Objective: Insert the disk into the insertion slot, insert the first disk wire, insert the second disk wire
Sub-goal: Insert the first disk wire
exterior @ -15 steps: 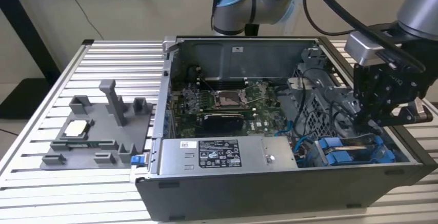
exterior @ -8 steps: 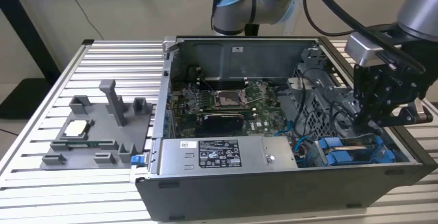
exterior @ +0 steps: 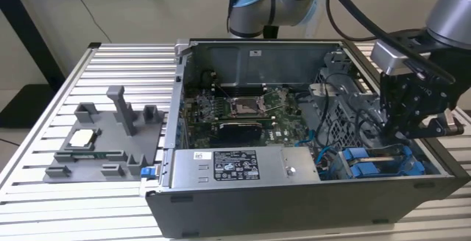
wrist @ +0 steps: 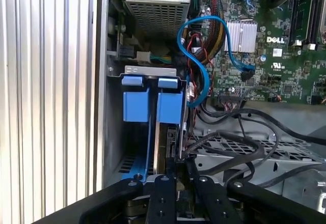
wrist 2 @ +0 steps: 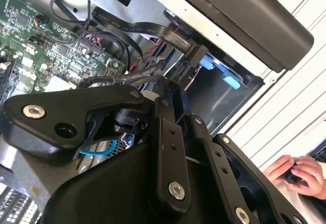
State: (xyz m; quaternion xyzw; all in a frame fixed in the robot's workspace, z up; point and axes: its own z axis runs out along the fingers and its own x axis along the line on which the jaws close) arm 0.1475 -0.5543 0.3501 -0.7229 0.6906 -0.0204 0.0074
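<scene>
Disk (wrist: 136,107) sits in slot (wrist: 114,142) — end effector (wrist: 179,167) pinched narrow on blk wire (wrist: 182,147).

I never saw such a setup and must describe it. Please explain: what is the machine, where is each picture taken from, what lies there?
It is a robot arm with a black claw. The exterior view shows an open computer case on a slatted metal table, beside a grey parts tray. Both wrist views look from the arm into the case. The claw hangs by the drive bay, where the disk's blue carrier sits. Whether it holds anything I cannot tell.
</scene>
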